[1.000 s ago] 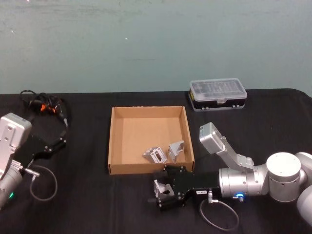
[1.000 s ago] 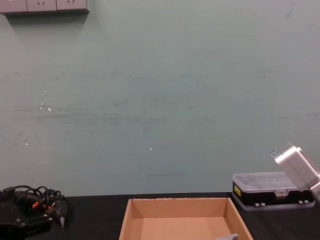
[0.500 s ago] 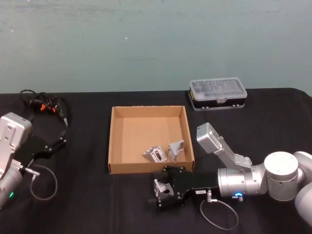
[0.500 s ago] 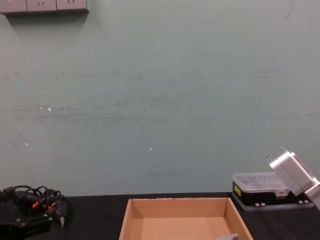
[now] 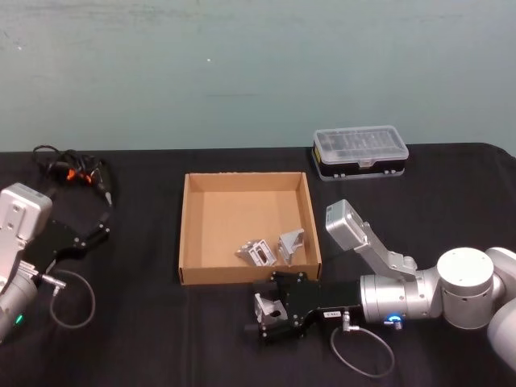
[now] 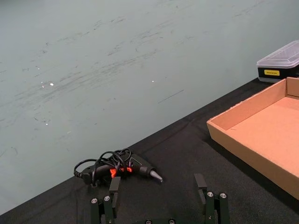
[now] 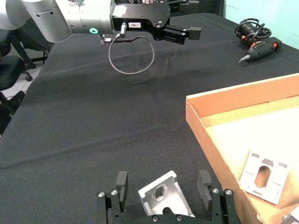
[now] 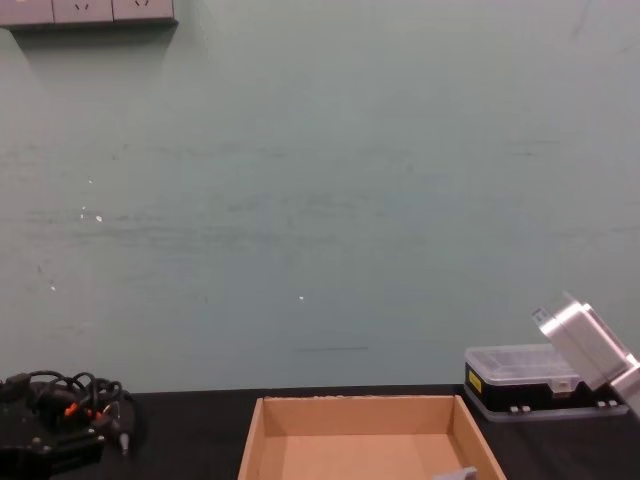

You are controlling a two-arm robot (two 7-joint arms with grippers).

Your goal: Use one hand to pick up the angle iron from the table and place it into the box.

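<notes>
Jaws spread astride the angle iron (image 7: 161, 195) at six o'clock of the box (image 5: 250, 276), the right gripper (image 5: 262, 317) should close squarely before lifting; the left gripper (image 6: 158, 183) idles at nine, likewise spread.

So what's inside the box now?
Two angle irons lie in the box near its front right corner; the rest of the floor is bare; the patch beneath them is hidden. A third angle iron sits outside between the right gripper's open fingers.
</notes>
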